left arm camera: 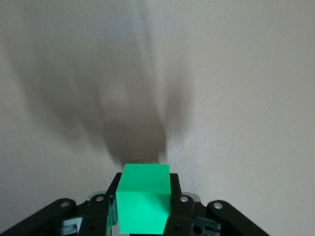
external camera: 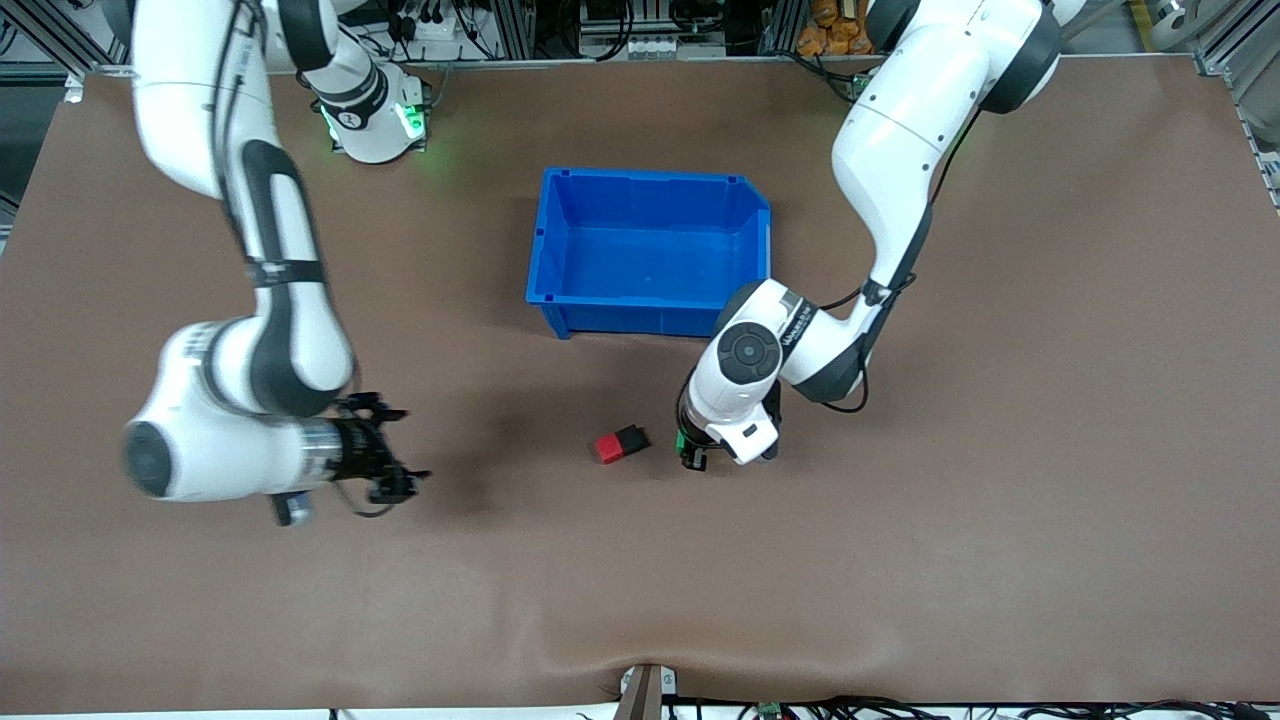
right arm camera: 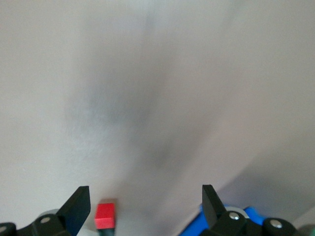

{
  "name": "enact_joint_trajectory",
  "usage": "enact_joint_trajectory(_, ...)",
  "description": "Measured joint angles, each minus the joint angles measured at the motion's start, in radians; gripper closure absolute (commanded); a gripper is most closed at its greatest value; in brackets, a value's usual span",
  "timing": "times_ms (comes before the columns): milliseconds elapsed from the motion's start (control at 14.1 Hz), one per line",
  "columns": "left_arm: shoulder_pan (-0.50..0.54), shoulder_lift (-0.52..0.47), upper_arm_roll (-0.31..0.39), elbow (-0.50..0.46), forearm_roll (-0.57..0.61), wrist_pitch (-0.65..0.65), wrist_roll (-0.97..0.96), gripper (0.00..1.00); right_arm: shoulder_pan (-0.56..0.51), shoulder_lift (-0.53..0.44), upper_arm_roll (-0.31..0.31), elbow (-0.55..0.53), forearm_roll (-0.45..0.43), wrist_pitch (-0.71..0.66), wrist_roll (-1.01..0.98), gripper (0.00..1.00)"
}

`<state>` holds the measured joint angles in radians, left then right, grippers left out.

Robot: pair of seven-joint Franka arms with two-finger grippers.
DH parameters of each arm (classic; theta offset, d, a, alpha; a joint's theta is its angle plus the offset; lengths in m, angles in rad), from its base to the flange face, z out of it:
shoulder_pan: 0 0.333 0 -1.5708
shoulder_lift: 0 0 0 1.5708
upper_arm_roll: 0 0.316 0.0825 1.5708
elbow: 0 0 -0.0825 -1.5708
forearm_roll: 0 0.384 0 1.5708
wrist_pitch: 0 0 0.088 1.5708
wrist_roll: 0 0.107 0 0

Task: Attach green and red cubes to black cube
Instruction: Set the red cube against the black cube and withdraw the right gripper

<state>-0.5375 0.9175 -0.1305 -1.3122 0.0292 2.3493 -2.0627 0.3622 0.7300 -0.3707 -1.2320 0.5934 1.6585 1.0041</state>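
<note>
One green cube (left arm camera: 144, 205), one red cube (external camera: 607, 448), one black cube (external camera: 631, 438).

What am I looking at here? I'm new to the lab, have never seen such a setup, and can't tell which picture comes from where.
These are two white robot arms at a brown table. The wide picture looks down from a high camera facing them. The other two come from cameras on each arm's wrist. On the table stand a blue bin and, nearer the camera, a red cube joined to a black cube. The left gripper, low beside that pair, has its jaws shut on a green cube, which shows at the bottom of its wrist picture. The right gripper is moving quickly toward its own end of the table, jaws open and holding nothing.
</note>
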Motion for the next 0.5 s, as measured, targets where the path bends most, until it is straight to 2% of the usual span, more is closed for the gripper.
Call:
enact_joint_trajectory(284,-0.024,0.037,0.000,0.021,-0.012,0.026,-0.047,1.00,-0.009,-0.062,-0.139,0.021,-0.006,-0.087,-0.302,0.00)
enact_joint_trajectory(497,-0.027,0.043,0.000,0.023,-0.072,0.026,-0.055,1.00,-0.012,-0.120,-0.254,0.022,-0.008,-0.188,-0.512,0.00)
